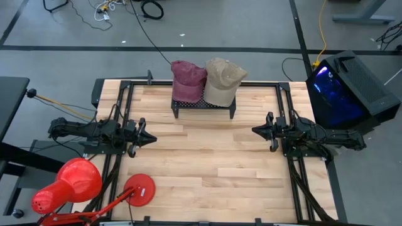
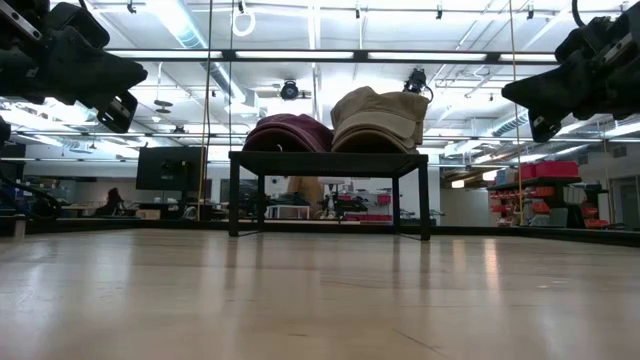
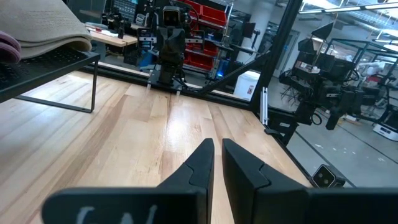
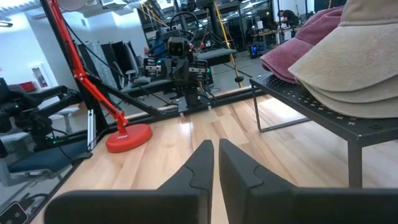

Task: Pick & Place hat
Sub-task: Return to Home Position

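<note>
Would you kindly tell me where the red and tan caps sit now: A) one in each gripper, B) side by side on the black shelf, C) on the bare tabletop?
B: the red caps and tan caps rest side by side on the black shelf, and the left gripper and right gripper hold nothing.

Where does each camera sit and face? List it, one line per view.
High: overhead, straight down; left gripper and right gripper flank the table.
Low: tabletop height, facing shelf; left arm, right arm in upper corners.
Left wrist: faces the right arm; own fingers in foreground.
Right wrist: faces the left arm; own fingers in foreground.
Shared: all show the shelf's caps.
</note>
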You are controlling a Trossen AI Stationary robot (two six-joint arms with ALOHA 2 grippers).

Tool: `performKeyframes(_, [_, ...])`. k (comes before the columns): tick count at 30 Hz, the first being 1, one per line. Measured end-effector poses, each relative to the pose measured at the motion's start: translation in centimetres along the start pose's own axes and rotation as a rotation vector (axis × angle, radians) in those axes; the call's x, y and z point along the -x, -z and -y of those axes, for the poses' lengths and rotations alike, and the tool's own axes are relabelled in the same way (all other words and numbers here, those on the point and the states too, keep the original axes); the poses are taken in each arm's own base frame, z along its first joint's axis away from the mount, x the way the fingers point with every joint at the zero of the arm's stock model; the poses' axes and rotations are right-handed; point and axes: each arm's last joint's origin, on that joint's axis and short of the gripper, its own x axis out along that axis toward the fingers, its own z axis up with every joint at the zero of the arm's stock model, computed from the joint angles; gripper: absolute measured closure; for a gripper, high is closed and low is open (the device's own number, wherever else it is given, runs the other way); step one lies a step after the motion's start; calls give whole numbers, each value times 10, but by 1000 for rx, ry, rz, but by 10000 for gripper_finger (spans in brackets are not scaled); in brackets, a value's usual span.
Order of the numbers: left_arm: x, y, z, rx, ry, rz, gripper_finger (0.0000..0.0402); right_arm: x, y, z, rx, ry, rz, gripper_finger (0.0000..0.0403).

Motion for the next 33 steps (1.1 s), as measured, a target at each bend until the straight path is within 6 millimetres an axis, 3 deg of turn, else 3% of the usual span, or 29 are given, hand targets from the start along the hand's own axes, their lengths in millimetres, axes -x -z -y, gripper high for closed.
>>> performKeyframes(12, [0,0,0,-15,-1,-1,362,0,0,0,0,0,0,374])
performKeyframes(21, [0,0,-1,-220,-21,1,362,0,0,0,0,0,0,374])
performKeyframes(33, [0,-1,-9,-221,-89,-8,362,0,0,0,0,0,0,374])
